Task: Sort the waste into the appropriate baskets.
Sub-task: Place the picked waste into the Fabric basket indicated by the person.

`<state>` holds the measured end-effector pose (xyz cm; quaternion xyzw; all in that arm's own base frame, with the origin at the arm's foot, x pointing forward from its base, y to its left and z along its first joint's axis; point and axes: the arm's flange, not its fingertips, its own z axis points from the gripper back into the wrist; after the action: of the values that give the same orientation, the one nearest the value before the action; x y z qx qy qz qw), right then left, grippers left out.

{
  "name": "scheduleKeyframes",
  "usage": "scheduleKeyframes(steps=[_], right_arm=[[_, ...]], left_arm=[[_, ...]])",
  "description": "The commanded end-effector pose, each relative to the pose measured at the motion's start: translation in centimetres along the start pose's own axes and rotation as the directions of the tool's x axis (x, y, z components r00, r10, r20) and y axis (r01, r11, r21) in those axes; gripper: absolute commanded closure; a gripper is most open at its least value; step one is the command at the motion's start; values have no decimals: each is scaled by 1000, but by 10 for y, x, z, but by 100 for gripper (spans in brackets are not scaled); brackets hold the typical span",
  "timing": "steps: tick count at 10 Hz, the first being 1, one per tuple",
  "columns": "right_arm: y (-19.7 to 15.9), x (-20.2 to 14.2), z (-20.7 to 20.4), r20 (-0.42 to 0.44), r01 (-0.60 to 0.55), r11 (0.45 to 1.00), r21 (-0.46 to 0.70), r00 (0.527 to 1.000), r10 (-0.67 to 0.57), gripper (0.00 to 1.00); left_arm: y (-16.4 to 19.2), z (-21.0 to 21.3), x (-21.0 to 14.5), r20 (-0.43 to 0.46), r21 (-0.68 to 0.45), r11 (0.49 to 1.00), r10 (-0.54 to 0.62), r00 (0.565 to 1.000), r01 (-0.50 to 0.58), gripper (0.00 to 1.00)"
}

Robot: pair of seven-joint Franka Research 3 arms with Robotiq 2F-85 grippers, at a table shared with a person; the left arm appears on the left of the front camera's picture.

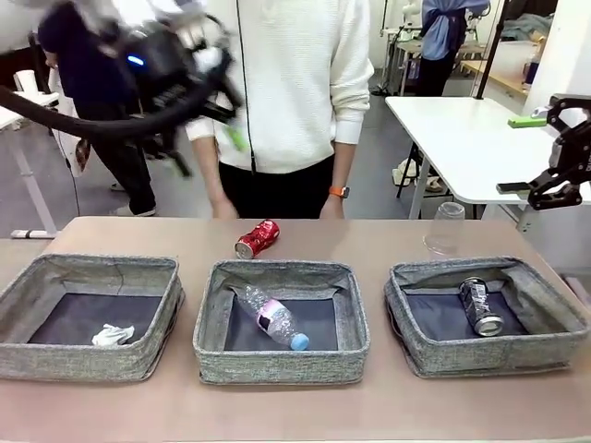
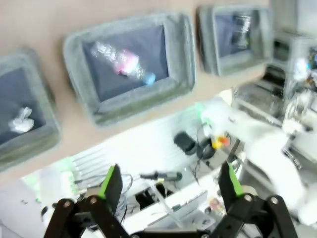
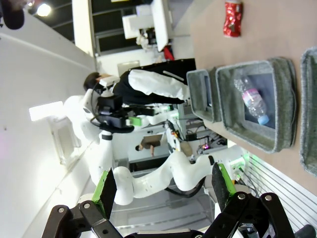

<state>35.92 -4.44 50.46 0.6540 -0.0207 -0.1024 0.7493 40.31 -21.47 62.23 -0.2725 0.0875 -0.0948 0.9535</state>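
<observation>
I have 3 grey fabric baskets in a row along the near edge of the tabletop [image 1: 295,411]. The left basket [image 1: 88,362] holds the white crumpled paper ball [image 1: 113,334] in its near half. The middle basket [image 1: 277,365] holds the clear bottle [image 1: 272,318] with the pink label, lying on a slant with its blue cap towards the near right corner. The right basket [image 1: 489,356] holds the dark printed can [image 1: 481,306] lying on its side.

2 pieces are on the bare tabletop. The crushed red can [image 1: 257,239] lies behind the middle basket, near the far edge. The clear plastic cup [image 1: 447,228] stands mouth down behind the right basket, towards the far right corner.

A person in a white sweater [image 1: 286,83] stands at the far edge, both hands hanging just behind it.

My left gripper [image 2: 170,179] is high above the table and blurred in the front view. Its jaws are spread wide with nothing between the green pads. My right gripper [image 3: 163,183] hangs off the right edge of the table, also spread wide and holding nothing.
</observation>
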Motion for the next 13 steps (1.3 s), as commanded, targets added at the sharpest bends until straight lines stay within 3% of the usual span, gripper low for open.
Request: scheduleKeyframes(steps=[1,2,3,5,6,8,9,10,11,13], right_arm=[[0,-2,0,0,-9,1000,-7,1000,9,0],[0,-2,0,0,-9,1000,-7,1000,9,0],[0,-2,0,0,-9,1000,-7,1000,9,0],[0,-2,0,0,-9,1000,-7,1000,9,0],[0,-2,0,0,-9,1000,-7,1000,9,0],[0,-2,0,0,-9,1000,-7,1000,9,0],[0,-2,0,0,-9,1000,-7,1000,9,0],[0,-2,0,0,-9,1000,-7,1000,9,0],[0,-2,0,0,-9,1000,-7,1000,9,0],[0,-2,0,0,-9,1000,-7,1000,9,0]], left_arm=[[77,42,24,-108,-135,991,-16,994,1,0],[117,62,26,-30,-248,969,-7,1000,-1,0],[154,74,20,68,-349,935,88,994,-59,0],[219,73,-17,196,-509,842,314,929,-177,0],[248,62,-38,213,-586,791,360,908,-176,0],[302,38,-75,195,-726,664,446,873,-177,0],[319,27,-84,156,-785,596,457,876,-172,0],[318,20,-80,38,-810,542,431,901,-225,0],[318,37,-75,145,-728,644,479,866,-235,0],[318,37,-75,145,-728,644,479,866,-235,0]])
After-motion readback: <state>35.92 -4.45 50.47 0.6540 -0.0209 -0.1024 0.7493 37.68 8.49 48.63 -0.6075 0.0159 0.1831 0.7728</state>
